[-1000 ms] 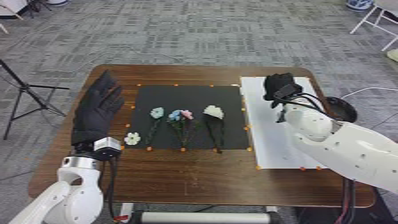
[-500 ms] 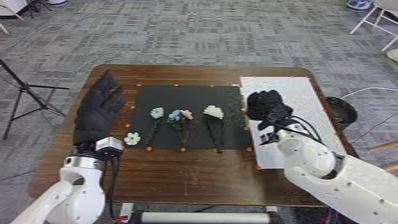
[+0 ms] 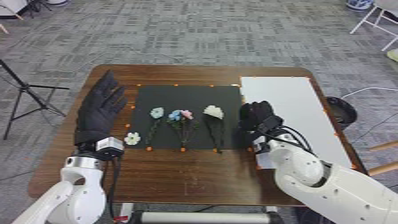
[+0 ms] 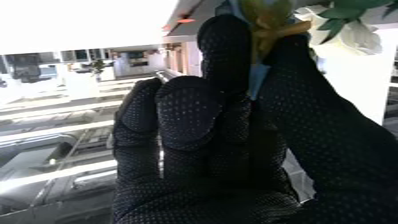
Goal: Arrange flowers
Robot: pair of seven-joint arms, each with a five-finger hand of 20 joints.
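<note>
Indoors, flowers [image 3: 213, 111] on black mat [image 3: 176, 94], brown table [image 3: 195, 177], grey carpet [image 3: 187, 35]

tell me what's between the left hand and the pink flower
two blue flowers on the black mat, between the left hand and the pink flower, in the head view

Flowers [image 3: 187, 114] are lying on the mat [image 3: 178, 94], left of the right hand [image 3: 257, 118] — a lone bloom [image 3: 132, 138] is sitting just right of the left hand [image 3: 99, 110]. The board [image 3: 293, 107] is stretching rightward from the right hand.
</note>
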